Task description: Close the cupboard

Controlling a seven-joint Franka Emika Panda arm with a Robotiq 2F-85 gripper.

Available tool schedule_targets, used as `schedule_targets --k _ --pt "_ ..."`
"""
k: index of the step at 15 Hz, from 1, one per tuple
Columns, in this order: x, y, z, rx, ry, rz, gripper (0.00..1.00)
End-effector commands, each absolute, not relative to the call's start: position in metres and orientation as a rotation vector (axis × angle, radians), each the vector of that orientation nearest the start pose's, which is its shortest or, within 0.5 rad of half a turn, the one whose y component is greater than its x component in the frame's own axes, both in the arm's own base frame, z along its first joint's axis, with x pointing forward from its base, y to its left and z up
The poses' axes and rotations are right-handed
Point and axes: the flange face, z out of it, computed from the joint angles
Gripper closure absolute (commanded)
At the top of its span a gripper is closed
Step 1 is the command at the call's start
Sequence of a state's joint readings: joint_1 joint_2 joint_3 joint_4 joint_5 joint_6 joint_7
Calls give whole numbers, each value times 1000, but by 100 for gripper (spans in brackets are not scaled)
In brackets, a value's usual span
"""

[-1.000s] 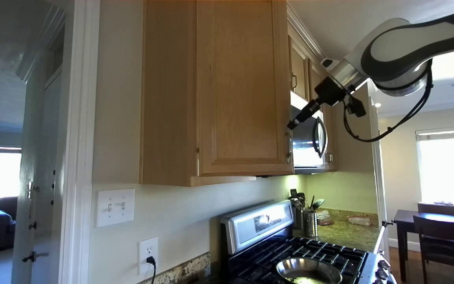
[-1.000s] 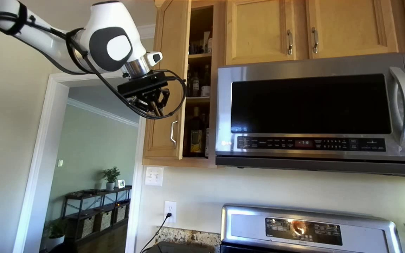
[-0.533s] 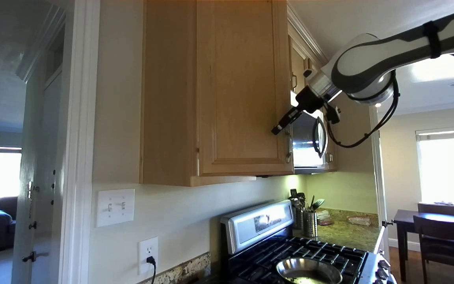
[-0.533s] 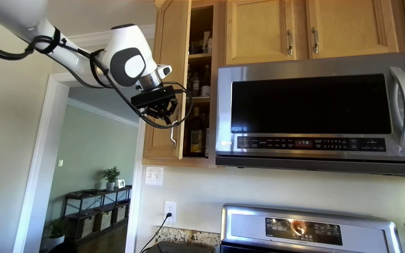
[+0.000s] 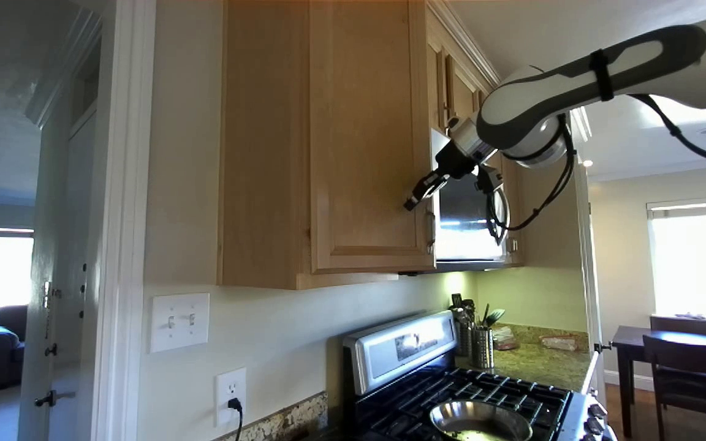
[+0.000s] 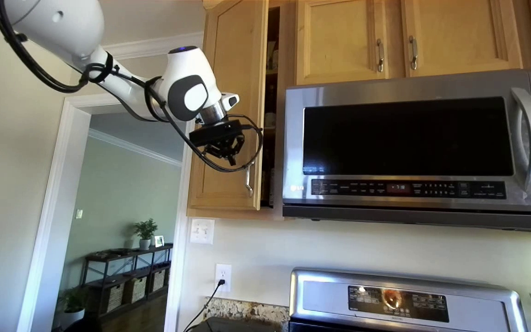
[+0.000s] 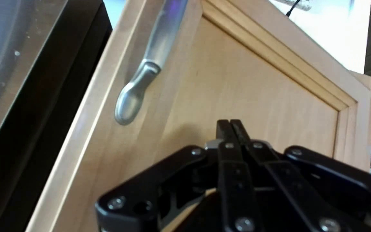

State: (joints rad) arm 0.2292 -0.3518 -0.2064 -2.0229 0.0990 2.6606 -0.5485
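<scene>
The cupboard (image 5: 365,141) is a tall tan wooden wall cabinet. In an exterior view its door (image 6: 231,92) stands partly open, with a narrow dark gap on the microwave side showing shelves. The slim silver handle (image 6: 249,177) is near the door's lower free edge; the handle also shows in the wrist view (image 7: 161,38). My gripper (image 7: 230,121) is shut and empty, its fingertips together at the outer face of the door panel, beside the handle toward the hinge side. They appear to touch the panel. In both exterior views the gripper (image 5: 410,205) (image 6: 232,161) is in front of the door.
A stainless-steel microwave (image 6: 408,138) is right beside the cupboard's free door edge. Shorter wooden cabinets (image 6: 341,41) hang above it. Below are a stove (image 5: 414,352) with a steel pan (image 5: 480,419) and utensil holders (image 5: 482,349). A cable loops beside the gripper.
My gripper has moved in to the door, rightward and down in an exterior view. The cupboard door has swung partway toward its frame, and the gap onto the shelves has narrowed.
</scene>
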Motion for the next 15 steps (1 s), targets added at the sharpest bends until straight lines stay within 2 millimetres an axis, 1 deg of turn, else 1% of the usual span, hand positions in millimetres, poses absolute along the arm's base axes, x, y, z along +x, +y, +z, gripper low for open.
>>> schedule_targets --k 1,3,5,7,8,9,11,12,13,14,15 --pt "538 -23 722 -2780 -618 -1567 96" --pt "555 -27 724 -2788 -593 -1568 97" --pt "567 -30 723 -2788 -573 -1572 97" --pt "572 -32 722 -2796 -573 -1568 96" --pt "571 -33 721 -2800 -583 -1559 95" --pt "568 -34 718 -2805 -590 -1548 71" --pt "559 -35 713 -2807 -607 -1516 68" --pt "547 -36 709 -2803 -632 -1483 62" --pt "542 -36 706 -2796 -648 -1457 56" --pt "529 -35 699 -2779 -672 -1402 50" --pt "522 -33 694 -2769 -686 -1353 44"
